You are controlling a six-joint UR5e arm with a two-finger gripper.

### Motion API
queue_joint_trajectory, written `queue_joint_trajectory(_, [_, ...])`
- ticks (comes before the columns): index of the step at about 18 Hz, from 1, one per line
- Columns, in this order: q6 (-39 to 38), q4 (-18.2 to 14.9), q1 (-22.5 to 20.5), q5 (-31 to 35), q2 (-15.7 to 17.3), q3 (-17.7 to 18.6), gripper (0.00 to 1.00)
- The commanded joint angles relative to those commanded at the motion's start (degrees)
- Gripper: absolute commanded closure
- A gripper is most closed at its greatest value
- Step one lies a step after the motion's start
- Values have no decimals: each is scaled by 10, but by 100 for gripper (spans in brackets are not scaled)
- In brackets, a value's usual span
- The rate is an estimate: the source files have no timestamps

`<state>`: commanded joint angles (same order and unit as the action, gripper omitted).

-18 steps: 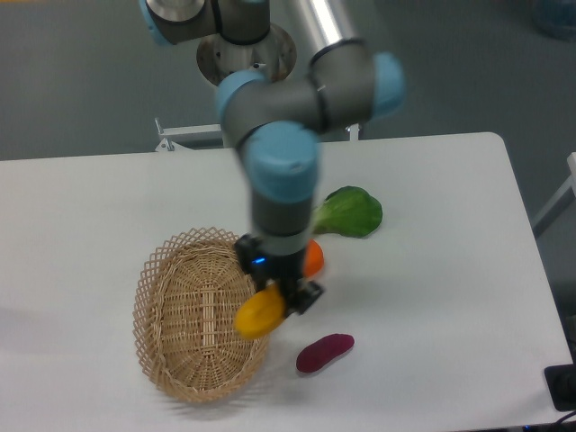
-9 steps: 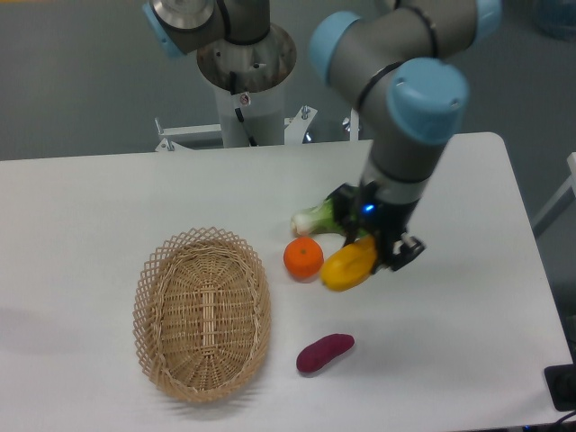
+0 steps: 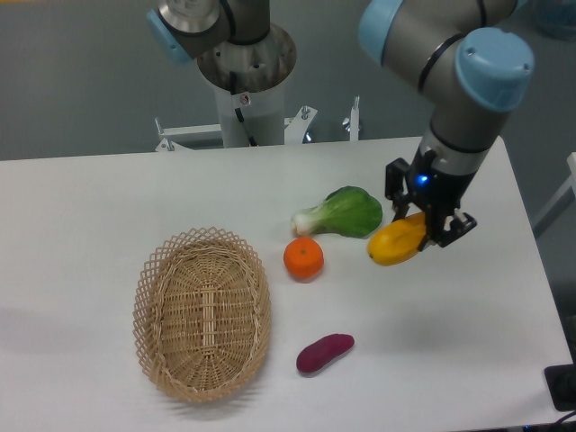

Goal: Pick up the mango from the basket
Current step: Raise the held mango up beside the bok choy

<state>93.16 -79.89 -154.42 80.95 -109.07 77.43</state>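
Note:
The yellow-orange mango (image 3: 396,242) hangs above the table at the right, with my gripper (image 3: 426,228) shut on its right end. It is just right of a green leafy vegetable. The tan woven wicker basket (image 3: 202,311) lies at the lower left with nothing inside it, far from the gripper.
A green leafy vegetable (image 3: 343,214) lies mid-table. A round orange (image 3: 303,258) sits below it. A purple sweet potato (image 3: 325,352) lies near the front, right of the basket. The arm's base column (image 3: 246,81) stands behind the table's far edge. The table's right edge (image 3: 531,243) is near the gripper.
The gripper has carried the mango from over the basket's right rim rightward past the orange to the table's right side. The basket and other produce have not moved.

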Motion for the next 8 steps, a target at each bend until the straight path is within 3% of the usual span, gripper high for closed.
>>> queue_joint_trajectory(8, [0,1,-2,-2,1,2,58])
